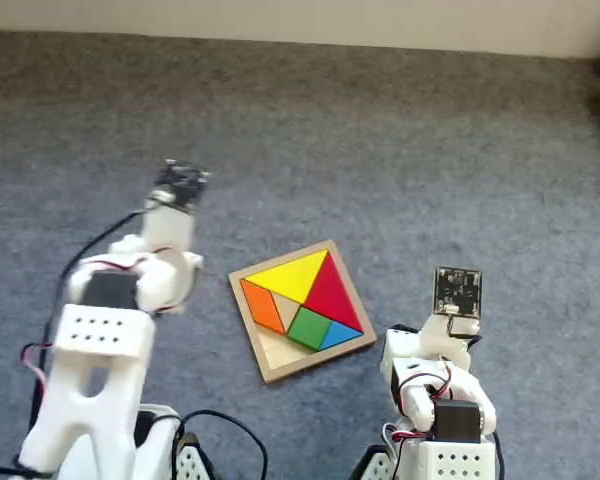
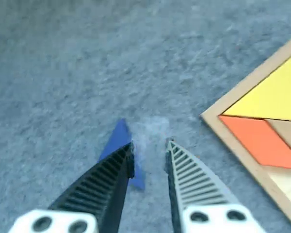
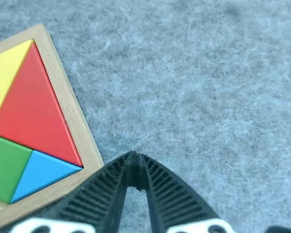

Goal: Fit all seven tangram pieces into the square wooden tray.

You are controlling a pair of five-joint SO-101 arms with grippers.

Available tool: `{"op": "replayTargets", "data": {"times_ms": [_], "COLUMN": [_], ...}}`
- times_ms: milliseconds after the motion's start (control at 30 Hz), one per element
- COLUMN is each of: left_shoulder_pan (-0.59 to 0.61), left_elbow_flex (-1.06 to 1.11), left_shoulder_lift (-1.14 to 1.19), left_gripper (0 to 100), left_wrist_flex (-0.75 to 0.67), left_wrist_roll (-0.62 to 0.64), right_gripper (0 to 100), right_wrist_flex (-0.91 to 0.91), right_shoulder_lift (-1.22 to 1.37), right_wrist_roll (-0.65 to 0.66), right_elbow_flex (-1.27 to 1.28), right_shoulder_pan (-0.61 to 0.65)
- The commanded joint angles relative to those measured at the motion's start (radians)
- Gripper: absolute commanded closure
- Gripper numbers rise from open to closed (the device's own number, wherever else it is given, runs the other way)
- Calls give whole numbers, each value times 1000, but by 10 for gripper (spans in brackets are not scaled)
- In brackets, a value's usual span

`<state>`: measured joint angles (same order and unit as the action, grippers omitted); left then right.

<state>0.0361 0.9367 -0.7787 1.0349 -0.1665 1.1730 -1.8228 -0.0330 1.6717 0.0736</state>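
The square wooden tray lies at the table's middle and holds yellow, red, orange, tan, green and light blue pieces. A bare triangular slot shows at its near corner. In the left wrist view, a dark blue triangle lies on the carpet left of the tray, partly under my black finger. My left gripper is open just over it, with carpet between the tips. My right gripper is shut and empty, beside the tray's rim near the light blue piece.
Grey carpet covers the whole table, with wide free room behind and to the right of the tray. The left arm stands left of the tray, the right arm at its near right. Cables trail along the front edge.
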Motion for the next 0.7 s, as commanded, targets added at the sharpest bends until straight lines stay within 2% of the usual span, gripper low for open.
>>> {"op": "replayTargets", "data": {"times_ms": [0,200,300,667], "left_shoulder_pan": [148,311,346,346], "left_elbow_flex": [-56,-59,-87,-361], "left_shoulder_lift": [7,134,240,691], "left_gripper": [875,683,672,674], "left_wrist_flex": [68,84,66,55], "left_wrist_roll": [-81,-129,-141,-172], "right_gripper": [993,993,993,993], "right_wrist_flex": [7,7,7,7], "right_shoulder_lift": [-13,-13,-13,-13], "right_wrist_roll": [-9,-9,-9,-9], "right_elbow_flex": [140,140,140,140], "right_shoulder_pan": [-12,-12,-12,-12]}}
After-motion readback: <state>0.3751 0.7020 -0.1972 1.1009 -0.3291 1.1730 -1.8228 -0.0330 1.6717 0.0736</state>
